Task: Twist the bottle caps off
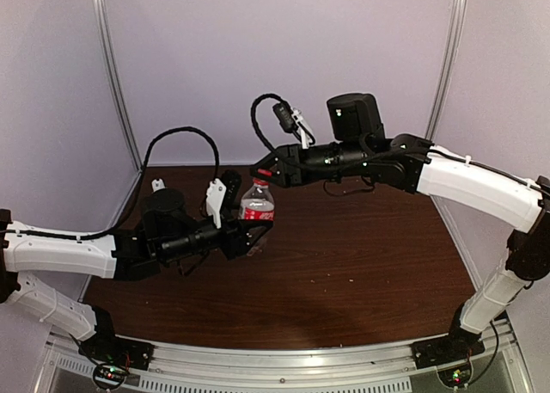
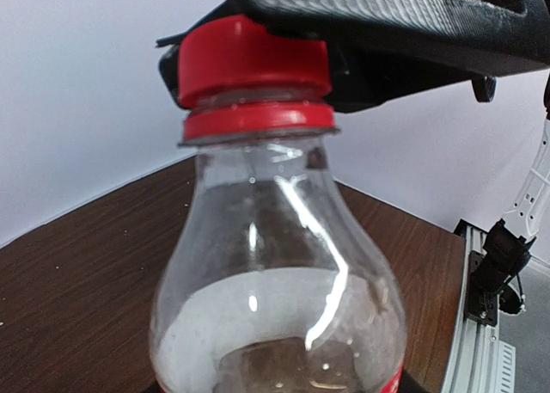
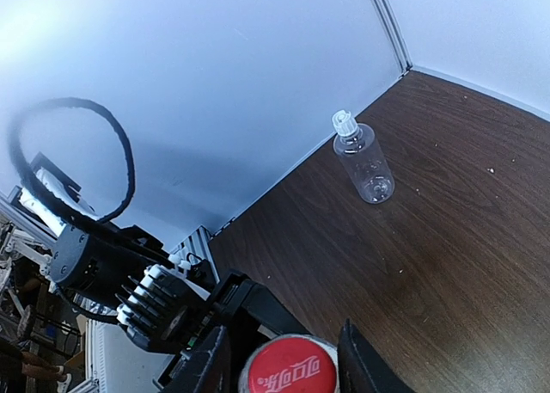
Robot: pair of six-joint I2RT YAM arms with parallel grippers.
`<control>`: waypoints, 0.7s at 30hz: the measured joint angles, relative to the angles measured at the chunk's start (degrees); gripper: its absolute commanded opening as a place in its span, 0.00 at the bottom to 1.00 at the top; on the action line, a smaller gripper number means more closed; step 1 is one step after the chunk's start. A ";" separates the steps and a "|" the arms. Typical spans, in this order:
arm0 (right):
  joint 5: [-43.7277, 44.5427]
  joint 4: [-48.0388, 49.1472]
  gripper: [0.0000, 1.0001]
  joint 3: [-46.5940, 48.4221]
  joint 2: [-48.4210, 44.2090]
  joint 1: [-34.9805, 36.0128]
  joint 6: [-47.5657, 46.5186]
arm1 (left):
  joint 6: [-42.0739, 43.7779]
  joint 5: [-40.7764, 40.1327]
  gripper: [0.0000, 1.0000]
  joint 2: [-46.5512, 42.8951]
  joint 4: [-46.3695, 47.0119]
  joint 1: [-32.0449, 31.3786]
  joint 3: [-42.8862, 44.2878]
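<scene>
The right gripper (image 3: 286,352) is closing its fingers around the red cap (image 3: 289,371), while the left gripper (image 1: 254,234) grasps the red-labelled bottle (image 1: 257,205) directly below. A clean twist likely needs a firm lower grip and rotation about the neck's axis.

left arm (image 1: 60,251): white shell, black joints
right arm (image 1: 473,187): white shell (black motor housing)
cables (image 1: 182,131): black, looped
right gripper (image 3: 288,359): black fingers

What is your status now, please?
Left fingers shut on red-label bottle. Right fingers closing on its red cap, cap on. Plain bottle stands apart, capped. Nothing in the way.
</scene>
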 measured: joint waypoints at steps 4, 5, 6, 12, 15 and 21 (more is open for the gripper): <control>-0.15 0.04 0.36 -0.07 0.02 0.00 0.04 | 0.02 -0.04 0.36 0.00 -0.02 0.00 0.00; -0.17 0.07 0.34 -0.07 0.02 0.00 0.07 | 0.07 -0.04 0.36 -0.04 0.00 0.00 0.00; -0.20 0.11 0.32 -0.09 0.04 -0.02 0.02 | 0.07 -0.04 0.36 -0.11 -0.02 0.00 0.00; -0.46 0.83 0.23 -0.22 0.13 -0.02 -0.59 | 0.04 -0.13 0.36 -0.48 -0.15 0.00 0.00; -0.81 1.29 0.21 -0.48 0.13 -0.07 -1.14 | 0.07 -0.11 0.36 -0.55 -0.22 0.00 0.00; -7.43 1.88 0.23 -0.48 0.13 -1.07 -8.00 | 0.66 3.89 0.36 -1.90 -0.02 0.09 -0.70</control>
